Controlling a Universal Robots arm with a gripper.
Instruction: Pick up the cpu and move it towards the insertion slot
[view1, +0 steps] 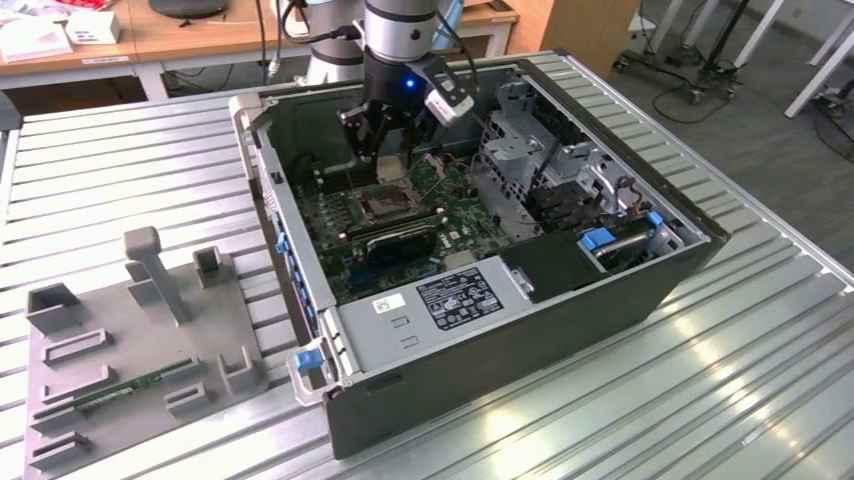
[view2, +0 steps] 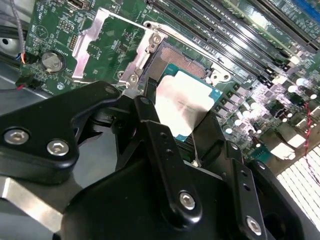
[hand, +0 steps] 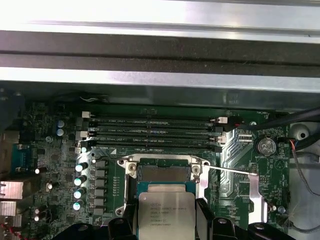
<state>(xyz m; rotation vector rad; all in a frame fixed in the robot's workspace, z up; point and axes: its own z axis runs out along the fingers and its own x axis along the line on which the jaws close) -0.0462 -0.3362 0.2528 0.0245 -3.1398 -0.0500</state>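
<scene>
Inside the open computer case, over the green motherboard, the gripper was closed on the cpu, a black finger pressed against each side edge of the chip. The cpu hung just above the insertion slot, covering part of it, with the slot's dark centre and silvery bracket showing past the chip's far edge.

In the second wrist view you could see the cpu tilted a little over the insertion slot, plus the raised load plate swung off to one side and a coin cell battery. The first wrist view gave the row of long black memory slots beyond the slot. The exterior view added the wider stuff: the case lying on its side on a ribbed metal tabletop, and a grey plastic tray near the tabletop's corner at the exterior view's left, with a thin green memory stick lying in it. Wooden desks stood behind.
</scene>
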